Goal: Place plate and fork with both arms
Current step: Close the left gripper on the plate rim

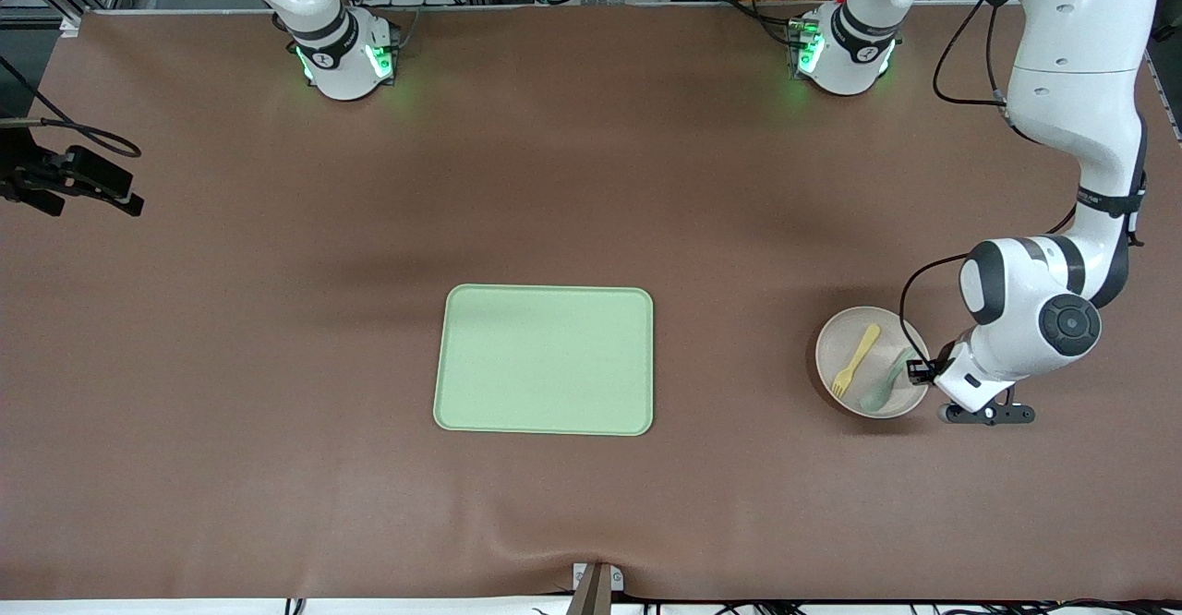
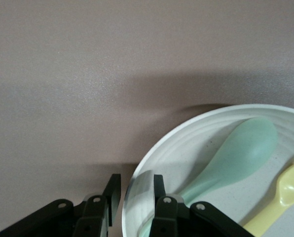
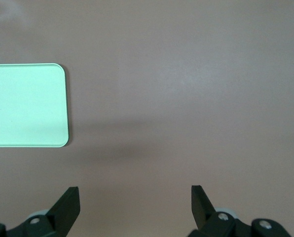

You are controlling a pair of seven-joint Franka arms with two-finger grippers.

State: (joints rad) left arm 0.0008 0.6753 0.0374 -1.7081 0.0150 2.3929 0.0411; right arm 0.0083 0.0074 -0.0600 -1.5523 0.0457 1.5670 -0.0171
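Round off-white shallow plate point(image 1: 872, 362) toward the left arm's end of the brown surface point(image 1: 277, 366), holding a small pale yellow plastic fork point(image 1: 856, 360) and a grey-green spoon point(image 1: 885, 382) side by side. Rectangular light green tray point(image 1: 545, 359) mid-surface, bare. Left gripper point(image 2: 133, 200) down at the plate's edge, rim between the jaws, one finger inside and one outside, closing on it. Right gripper point(image 3: 135, 205) above bare surface near the tray's corner, jaws wide apart, holding nothing.
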